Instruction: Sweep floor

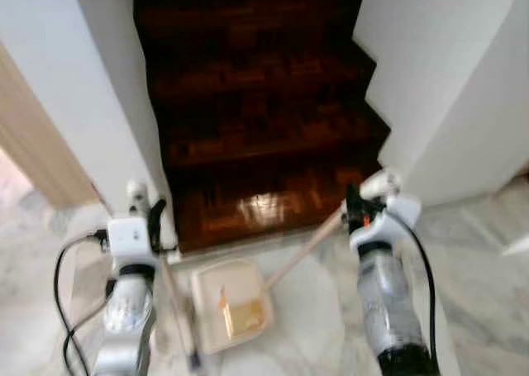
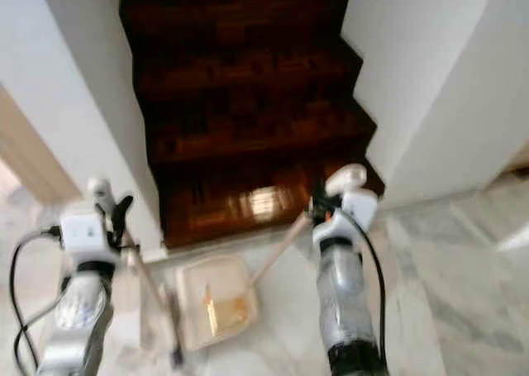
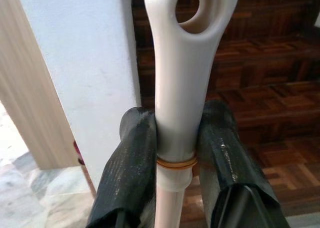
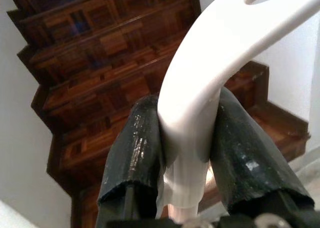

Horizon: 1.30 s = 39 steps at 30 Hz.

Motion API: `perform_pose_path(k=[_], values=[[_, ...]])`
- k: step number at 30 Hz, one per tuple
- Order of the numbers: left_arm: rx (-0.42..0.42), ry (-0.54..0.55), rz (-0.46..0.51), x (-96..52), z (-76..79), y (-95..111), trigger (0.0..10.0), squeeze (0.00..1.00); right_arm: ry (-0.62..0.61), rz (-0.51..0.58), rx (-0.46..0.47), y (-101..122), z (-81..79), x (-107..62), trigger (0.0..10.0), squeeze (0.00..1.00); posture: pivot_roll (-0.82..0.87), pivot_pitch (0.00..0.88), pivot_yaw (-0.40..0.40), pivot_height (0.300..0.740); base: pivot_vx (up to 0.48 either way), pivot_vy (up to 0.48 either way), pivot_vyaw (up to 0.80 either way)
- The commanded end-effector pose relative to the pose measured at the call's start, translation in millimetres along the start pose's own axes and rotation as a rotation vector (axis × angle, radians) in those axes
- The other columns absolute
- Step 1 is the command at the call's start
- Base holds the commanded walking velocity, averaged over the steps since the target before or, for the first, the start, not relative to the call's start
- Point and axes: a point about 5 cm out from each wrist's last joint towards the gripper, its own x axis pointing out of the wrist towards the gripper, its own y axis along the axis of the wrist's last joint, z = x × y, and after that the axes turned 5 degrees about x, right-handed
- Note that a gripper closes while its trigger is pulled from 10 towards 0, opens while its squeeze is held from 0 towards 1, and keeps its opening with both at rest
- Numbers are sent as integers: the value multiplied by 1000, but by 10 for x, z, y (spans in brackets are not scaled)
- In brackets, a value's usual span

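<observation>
Left gripper (image 3: 176, 153) clenches the cream broom handle (image 3: 185, 82); right gripper (image 4: 187, 138) clenches the white dustpan handle (image 4: 210, 67). Below and between them, the cream plastic dustpan (image 1: 231, 306) already holds debris; sweeping looks nearly done.

One dustpan (image 1: 230, 305) lies low in the frame's centre. Two handles: a broom handle (image 3: 186, 77) at lower left and a dustpan handle (image 4: 210, 82) at centre right. Two grippers, left (image 1: 147, 213) and right (image 1: 357, 201). One staircase (image 1: 256, 103), with five dark wooden steps in view.
</observation>
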Motion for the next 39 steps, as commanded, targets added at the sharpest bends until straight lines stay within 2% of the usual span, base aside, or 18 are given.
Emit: perform_pose_path(k=[1, 11, 17, 39], values=[[0, 11, 40, 20, -45, 84, 10000, 0, 24, 58, -2, 121, -71, 51, 10000, 0, 95, 85, -29, 740, 0, 337, 0], [1, 9, 41, 20, -48, 89, 10000, 0, 27, 58, -12, 118, -80, 47, 10000, 0, 97, 86, -27, 740, 0, 339, 0], [2, 8, 41, 20, -52, 91, 10000, 0, 26, 60, -11, 119, -87, 47, 10000, 0, 99, 87, -26, 740, 0, 339, 754], [2, 0, 39, 22, -42, 93, 10000, 0, 29, 50, 4, 101, -85, 44, 10000, 0, 100, 91, -25, 740, 0, 340, 0]])
